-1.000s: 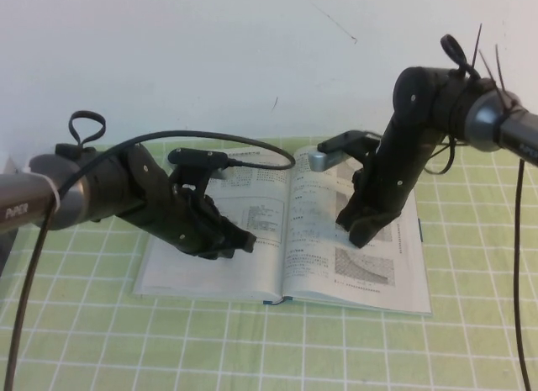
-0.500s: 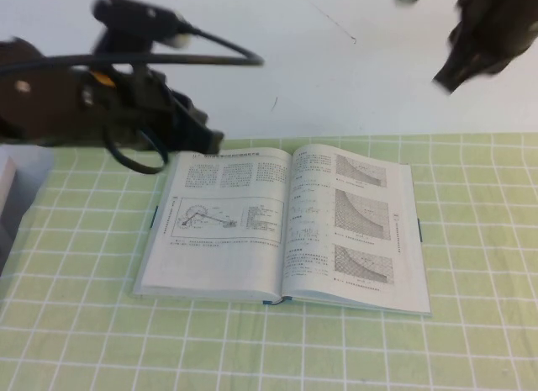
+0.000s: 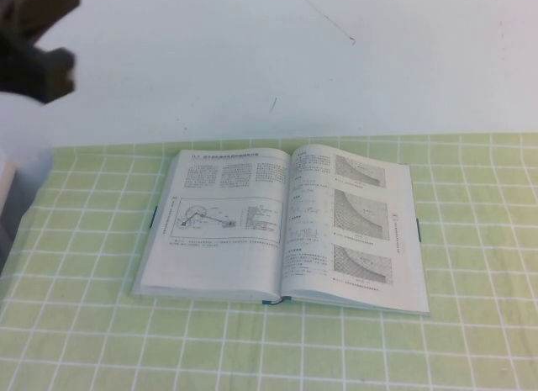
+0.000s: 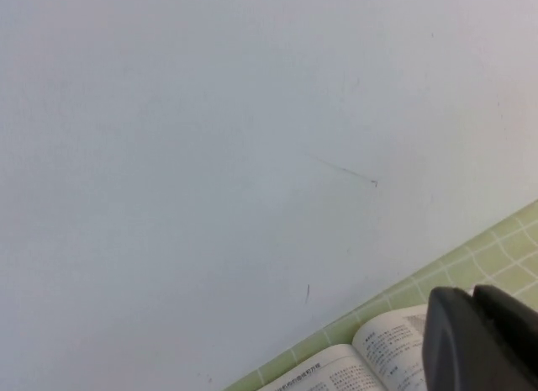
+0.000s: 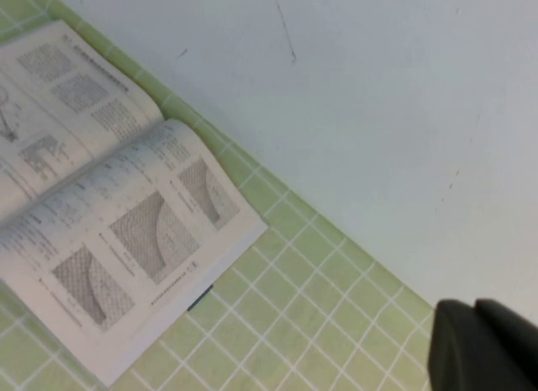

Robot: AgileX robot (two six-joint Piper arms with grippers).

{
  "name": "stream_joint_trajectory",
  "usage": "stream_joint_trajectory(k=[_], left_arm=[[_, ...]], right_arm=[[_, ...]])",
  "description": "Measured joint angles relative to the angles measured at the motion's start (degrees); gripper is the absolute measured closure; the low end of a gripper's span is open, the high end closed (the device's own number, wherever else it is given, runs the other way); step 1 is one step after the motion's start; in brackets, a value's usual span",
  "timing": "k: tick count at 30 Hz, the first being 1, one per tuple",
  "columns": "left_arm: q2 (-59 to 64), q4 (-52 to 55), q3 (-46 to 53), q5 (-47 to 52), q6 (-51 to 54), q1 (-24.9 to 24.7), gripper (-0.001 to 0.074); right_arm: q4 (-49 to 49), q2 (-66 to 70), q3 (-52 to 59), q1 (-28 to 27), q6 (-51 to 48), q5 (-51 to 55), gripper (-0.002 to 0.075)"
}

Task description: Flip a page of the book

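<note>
The textbook [image 3: 283, 231] lies open, flat, mid-frame. My left gripper [image 3: 34, 50] sits upper left — spread indeterminable; right gripper out of frame. Advise pinching one page's [image 3: 349, 227] outer edge only.

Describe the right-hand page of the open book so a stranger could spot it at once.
On the green checked cloth below the white wall lies the open book. Its right-hand page carries three grey shaded graphs stacked in a column; the left page shows one line drawing. Left gripper and right gripper hang clear.
</note>
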Motion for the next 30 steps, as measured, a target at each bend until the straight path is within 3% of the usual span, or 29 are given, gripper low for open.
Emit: stream_joint_trajectory(k=[13,22,30], left_arm=[[-18.19,-1.13,19.02,-1.39,-0.21,0.0,0.0738],[-30.95,-4.05,34.27,-8.51,-0.21,0.0,0.0738],[-34.61,-4.66,43.64,-11.97,-0.21,0.0,0.0738]], right_arm=[[0.0,-22.08,33.17,0.0,1.89,-12.01,0.0728],[0.0,-39.4,57.61,0.0,5.18,-25.02,0.0728],[1.94,-53.44,75.85,0.0,5.66,-36.6,0.0728]])
